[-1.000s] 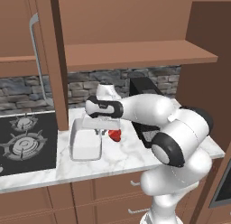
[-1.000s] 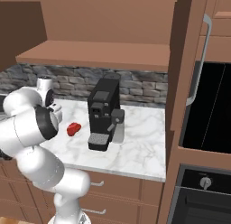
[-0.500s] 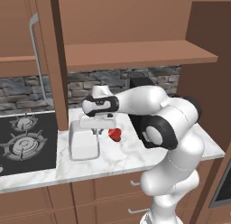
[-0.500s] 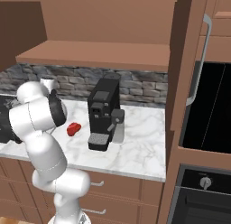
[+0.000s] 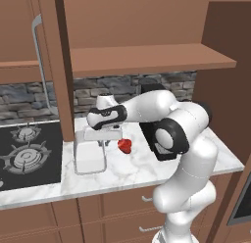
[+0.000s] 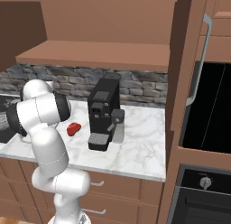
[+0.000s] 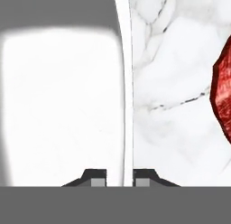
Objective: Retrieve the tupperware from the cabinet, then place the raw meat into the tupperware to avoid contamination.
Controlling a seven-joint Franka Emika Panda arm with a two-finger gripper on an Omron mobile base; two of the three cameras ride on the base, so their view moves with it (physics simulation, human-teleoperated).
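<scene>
- Tupperware (image 5: 89, 156) sitting on the marble counter (image 5: 147, 168), just right of the stove (image 5: 24, 156), below the open cabinet (image 5: 142, 58) shelf.
- Gripper (image 5: 104, 141) pinching the tub's right wall: in the hand view one fingertip (image 7: 95, 177) is inside the tupperware (image 7: 63, 105), the other outside, w/ the thin white wall between them, jaws nearly together.
- Raw meat (image 5: 125, 146) lying on the counter just right of the tub, not touching it; in the hand view it's showing as a red lump (image 7: 223, 101) at the right edge.
- Black coffee machine (image 6: 104, 112) standing further right on the counter (image 6: 144, 146), near the meat (image 6: 73, 128).
- Arm reaching left across the counter from the base.
</scene>
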